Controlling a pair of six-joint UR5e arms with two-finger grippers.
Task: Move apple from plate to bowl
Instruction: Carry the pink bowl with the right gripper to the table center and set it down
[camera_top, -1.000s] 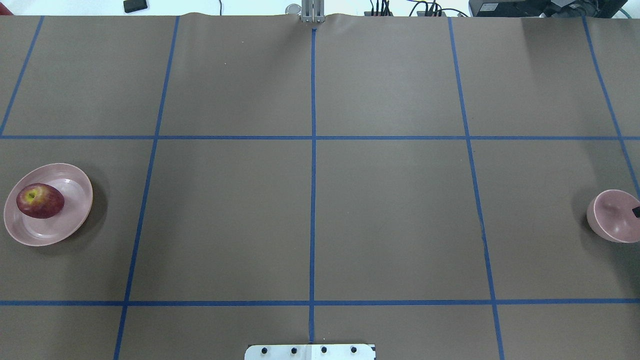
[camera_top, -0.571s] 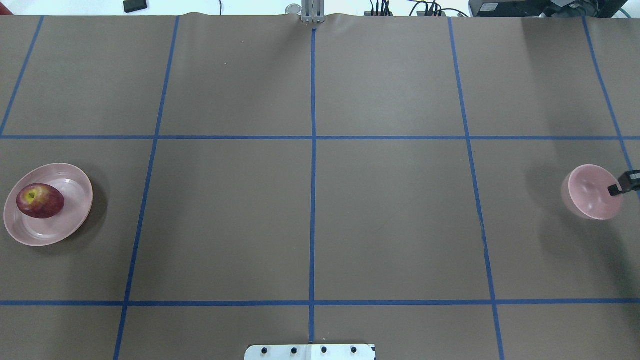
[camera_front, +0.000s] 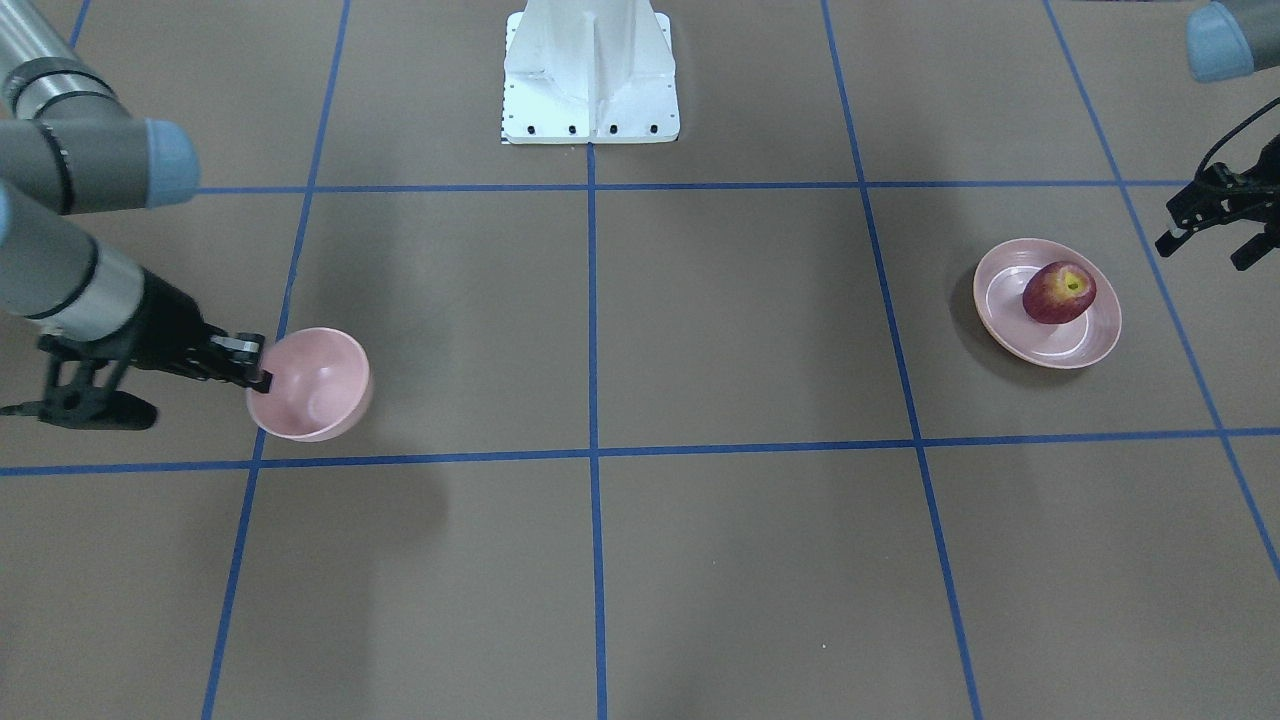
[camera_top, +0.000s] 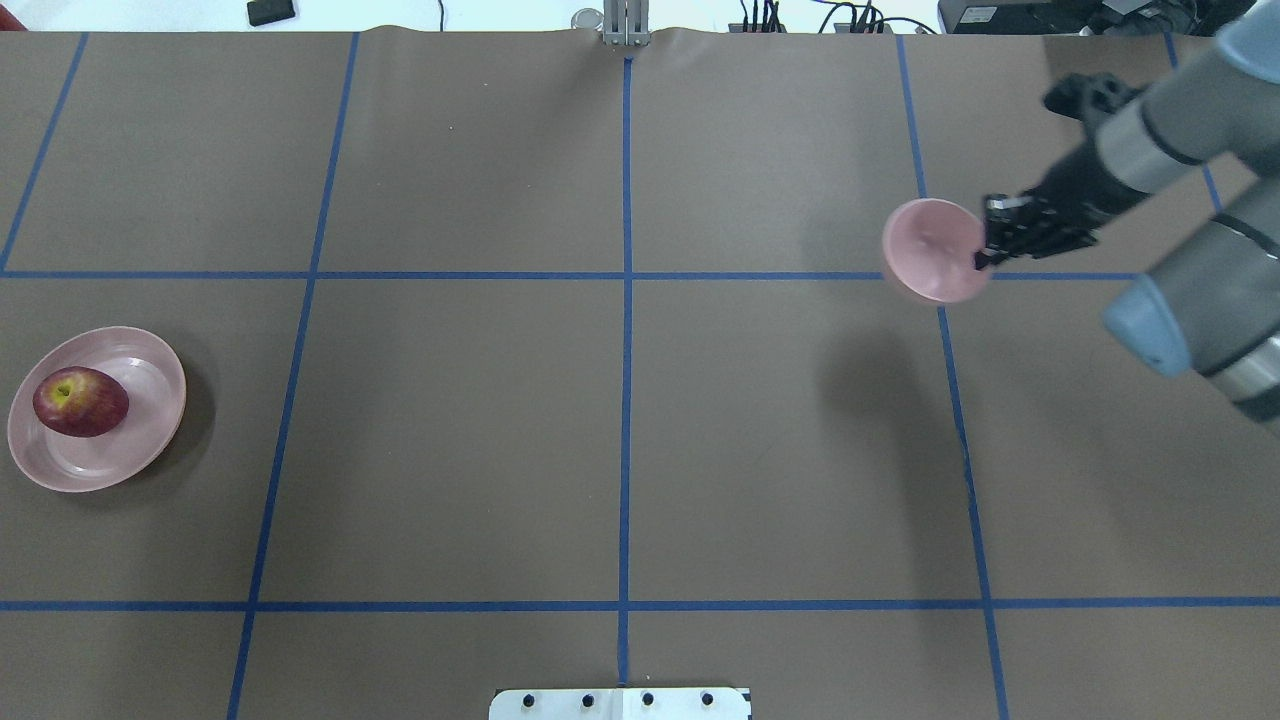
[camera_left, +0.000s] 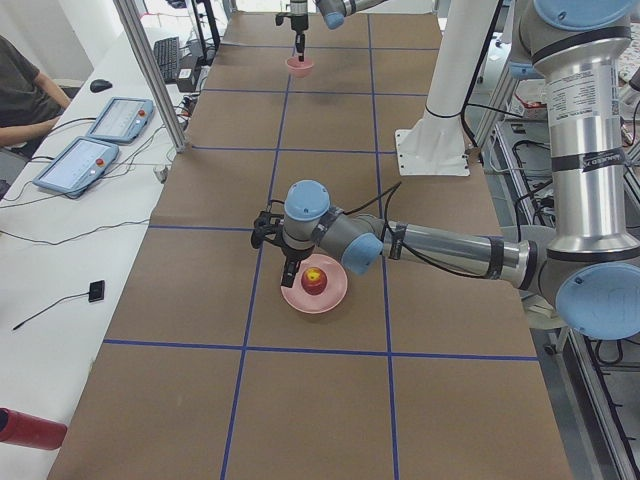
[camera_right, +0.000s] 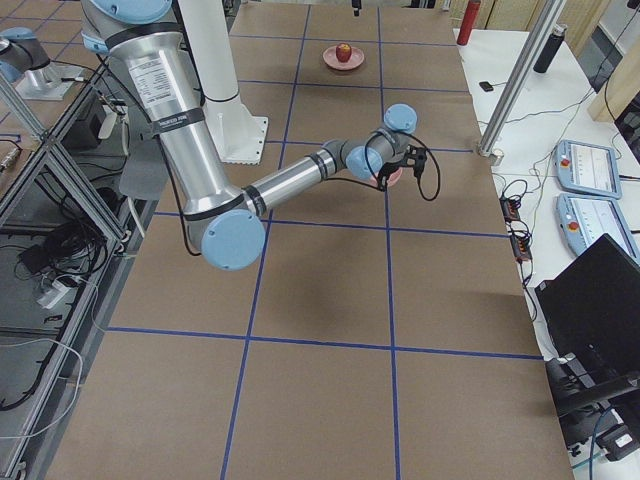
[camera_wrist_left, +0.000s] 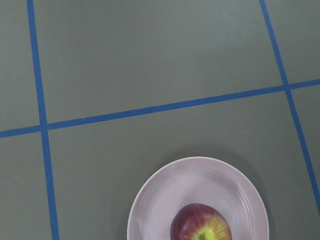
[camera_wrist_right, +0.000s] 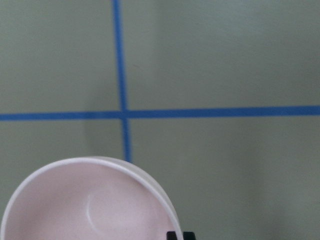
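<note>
The dark red apple (camera_top: 80, 401) lies on the wide pink plate (camera_top: 140, 445) at the table's left edge; both also show in the front view, apple (camera_front: 1058, 292) on plate (camera_front: 1040, 352). My right gripper (camera_top: 985, 252) is shut on the rim of the small pink bowl (camera_top: 930, 255) and holds it above the table, right of centre. The bowl (camera_front: 315, 385) is empty. My left gripper (camera_front: 1207, 245) is open and empty, hovering beside the plate, apart from the apple. The left wrist view shows the apple (camera_wrist_left: 201, 227) low in frame.
The robot's white base (camera_front: 590, 80) stands at the middle of the near edge. Blue tape lines divide the brown table. Operator tablets (camera_left: 80, 160) and a red bottle (camera_left: 30, 428) lie off the table's far side.
My right gripper has carried the bowl from the table's right edge up and inward, toward the far middle right. The right arm has come into the overhead view. Apple and plate have not moved.
</note>
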